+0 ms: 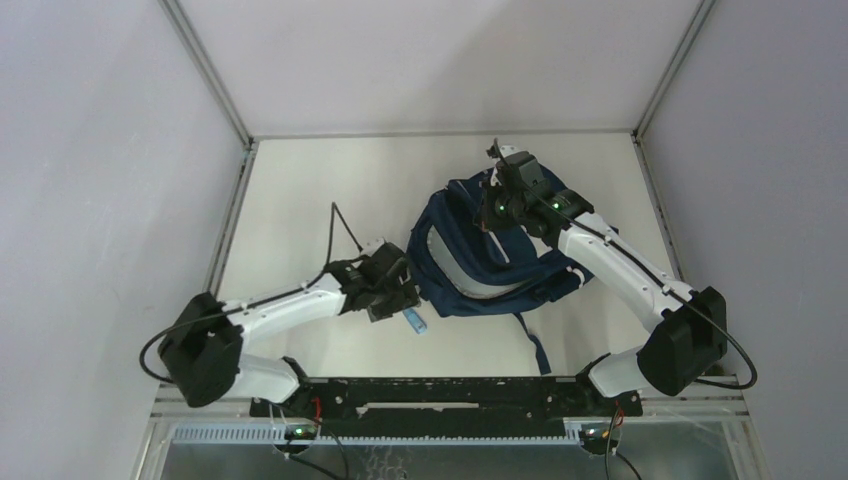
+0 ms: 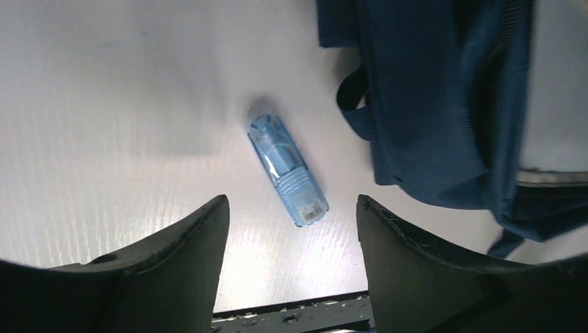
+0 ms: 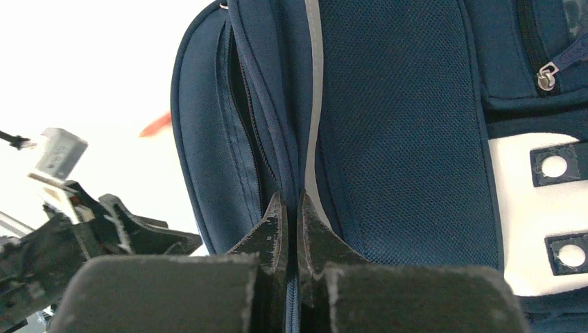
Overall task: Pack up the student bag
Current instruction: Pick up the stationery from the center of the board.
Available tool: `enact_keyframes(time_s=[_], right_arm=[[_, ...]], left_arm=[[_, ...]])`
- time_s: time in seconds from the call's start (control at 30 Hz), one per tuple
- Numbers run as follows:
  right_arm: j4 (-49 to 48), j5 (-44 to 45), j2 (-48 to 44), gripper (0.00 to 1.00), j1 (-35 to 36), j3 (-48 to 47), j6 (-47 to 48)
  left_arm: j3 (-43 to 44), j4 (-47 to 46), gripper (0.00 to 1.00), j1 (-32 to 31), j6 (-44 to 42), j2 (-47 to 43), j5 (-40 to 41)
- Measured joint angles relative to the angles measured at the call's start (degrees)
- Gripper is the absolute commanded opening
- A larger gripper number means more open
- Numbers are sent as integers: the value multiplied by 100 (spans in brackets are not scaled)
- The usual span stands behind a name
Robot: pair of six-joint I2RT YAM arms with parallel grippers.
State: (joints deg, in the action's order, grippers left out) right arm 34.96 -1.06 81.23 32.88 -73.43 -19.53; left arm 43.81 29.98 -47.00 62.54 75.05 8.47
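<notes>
One student bag (image 1: 480, 255), navy, lies crumpled on the table (image 1: 330, 190), right of centre & toward the far side, one strap trailing to the near edge. In the right wrist view the student bag (image 3: 402, 139) fills most of the pic: 1 pale stripe, 1 zipper pull (image 3: 546, 76), 2 dark tabs (image 3: 555, 165) w/ round holes on a white patch, the bag cut off at top & right.

Right gripper (image 3: 291, 208): fingers pressed together, pinching the bag's zipper seam at its far end.

Left gripper (image 2: 291, 201): fingers apart, nothing btwn them touched, hovering over 1 small blue clear-plastic item (image 2: 288, 170) lying flat just beside the bag's near-left edge. Can't tell what the item is.

1 red-orange blur (image 3: 156, 125) on the table, too smeared to name.
</notes>
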Motion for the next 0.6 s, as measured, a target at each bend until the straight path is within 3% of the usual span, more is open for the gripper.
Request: enact_keyframes(time_s=[0.13, 0.3, 0.6], right_arm=[[-17, -15, 22, 0, 15, 0, -2], [-39, -26, 35, 0, 35, 0, 0], [-39, -24, 35, 0, 37, 0, 0]], left_arm=[[470, 481, 64, -157, 229, 804, 35], [1777, 1401, 62, -299, 358, 2194, 162], [1996, 1875, 59, -494, 483, 2450, 186]])
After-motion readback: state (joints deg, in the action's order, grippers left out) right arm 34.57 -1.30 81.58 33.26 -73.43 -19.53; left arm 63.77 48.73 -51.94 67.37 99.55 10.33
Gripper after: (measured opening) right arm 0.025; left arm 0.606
